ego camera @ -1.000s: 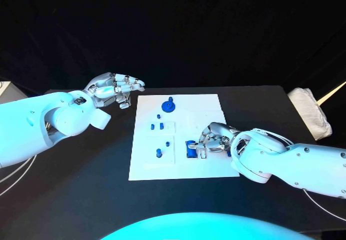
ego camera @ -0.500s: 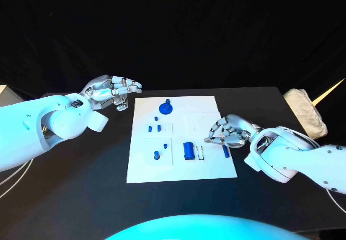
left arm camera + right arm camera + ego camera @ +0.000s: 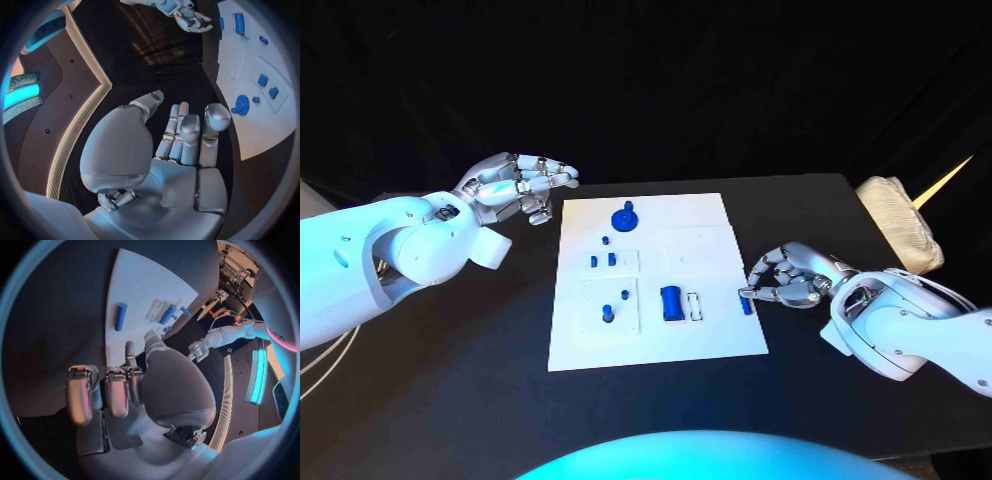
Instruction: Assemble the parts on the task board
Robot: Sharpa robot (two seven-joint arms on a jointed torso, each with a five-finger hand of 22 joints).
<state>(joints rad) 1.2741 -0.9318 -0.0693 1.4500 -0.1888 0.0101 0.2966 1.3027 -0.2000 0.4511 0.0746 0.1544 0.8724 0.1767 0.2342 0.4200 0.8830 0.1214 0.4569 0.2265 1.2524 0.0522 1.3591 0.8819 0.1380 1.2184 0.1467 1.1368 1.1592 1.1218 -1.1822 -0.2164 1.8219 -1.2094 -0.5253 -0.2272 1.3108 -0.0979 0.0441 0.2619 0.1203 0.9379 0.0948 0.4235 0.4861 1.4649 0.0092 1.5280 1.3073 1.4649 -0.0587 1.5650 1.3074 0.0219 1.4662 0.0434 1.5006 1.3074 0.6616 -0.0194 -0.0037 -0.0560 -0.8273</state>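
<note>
The white task board (image 3: 711,335) lies mid-table with several blue parts on it. A round blue part (image 3: 625,218) sits at its far end, and a blue cylinder (image 3: 672,302) near the middle. A slim blue part (image 3: 746,301) lies at the board's right edge, just off the fingertips of my right hand (image 3: 790,280). That hand hovers over the black table with its fingers curled and nothing in them; the right wrist view shows the slim part (image 3: 120,316) apart from the hand (image 3: 125,390). My left hand (image 3: 516,185) floats off the board's far left corner, fingers extended, empty (image 3: 181,140).
Small blue parts (image 3: 603,260) stand in the board's left recesses, and two more (image 3: 617,305) nearer me. A folded white cloth (image 3: 903,225) lies at the table's right edge. Black tabletop (image 3: 459,340) surrounds the board.
My right hand has drawn back rightward from beside the blue cylinder to off the board's edge, and a slim blue part now lies at that edge. The camera has shifted. The left hand has barely moved.
</note>
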